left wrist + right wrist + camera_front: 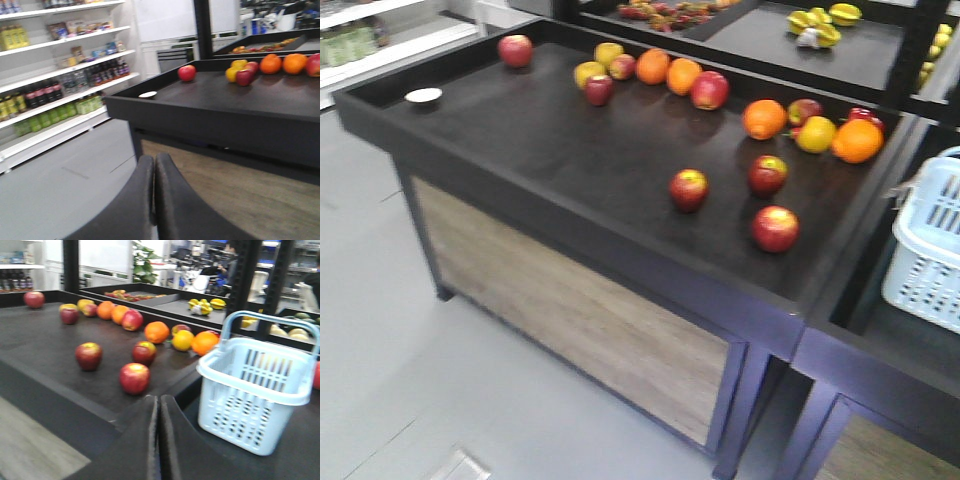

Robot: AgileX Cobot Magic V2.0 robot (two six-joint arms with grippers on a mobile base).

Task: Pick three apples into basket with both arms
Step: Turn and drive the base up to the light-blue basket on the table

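Pale blue plastic makes up the basket (240, 410), which stands upright on a lower side bench (300, 460) just to the right of the main black bench (570, 150). Its hoop handle (270, 320) is raised, and what lies inside cannot be made out past the slotted wall. A small white dish (423, 96) sits in the far left corner of the main bench, its contents too blurred to tell. Three dark red apples lie loose near the front right of that bench, apart from one another and none in the basket: a left apple (688, 189), a rear apple (767, 174) and a front apple (775, 228). Along the back are four oranges: a first orange (652, 66) touching a second orange (683, 75), then a third orange (763, 119) and a fourth orange (857, 140) further right. Among them are three yellow fruits, one being the right yellow fruit (816, 133), and six more red apples, with a lone apple (515, 50) far left. The left end effector (154, 162) has its fingers pressed together on nothing, a little above table-top height in front of the bench, pointing toward its left end. The right end effector (158, 401) is likewise closed and empty, before the front corner facing the basket.
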